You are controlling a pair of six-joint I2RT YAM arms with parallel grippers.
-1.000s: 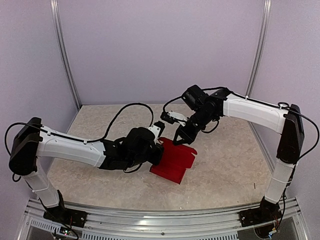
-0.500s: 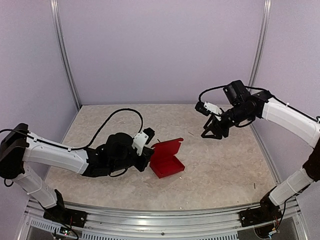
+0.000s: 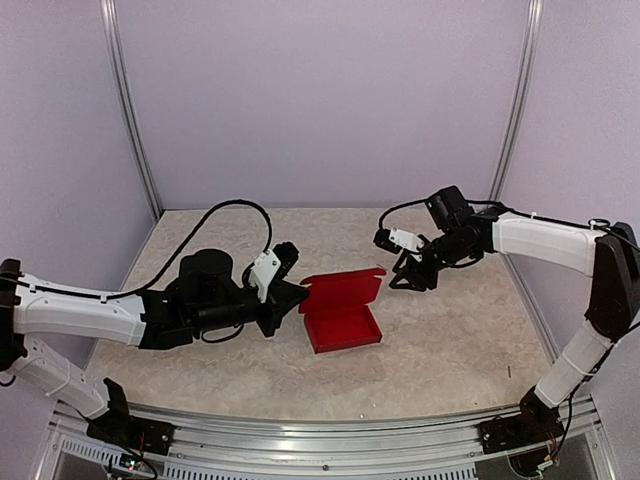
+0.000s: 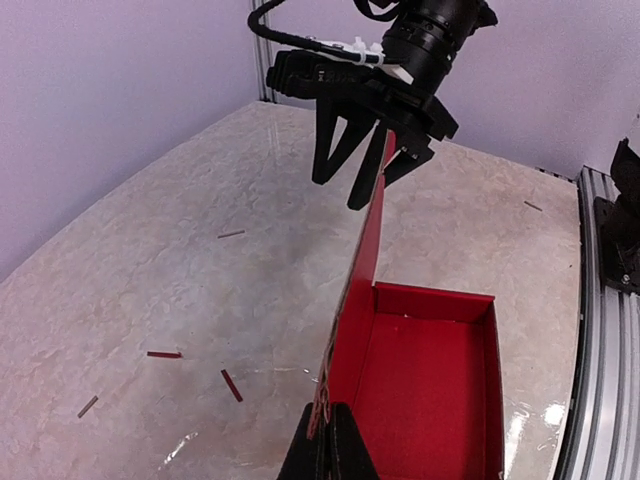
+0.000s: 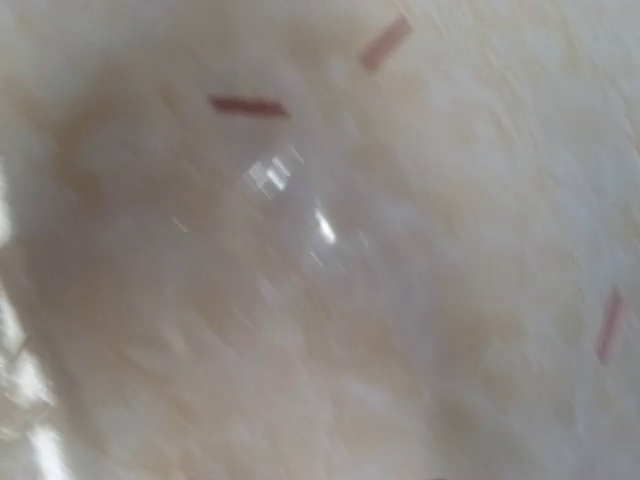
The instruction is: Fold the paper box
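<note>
The right gripper (image 3: 408, 278), now apart, swings back to the box's (image 3: 345, 328) raised lid (image 3: 343, 287), perhaps touching it. The left gripper (image 3: 297, 293) stays clamped on the lid, which is not yet closed.

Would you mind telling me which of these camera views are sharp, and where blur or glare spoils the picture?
Top external: sharp and evenly lit, no strong glare. Left wrist: crisp on the paper box, with a patch of glare on the table just right of it. Right wrist: heavily motion-blurred, showing only smeared table, red scraps and a bright reflection.
</note>
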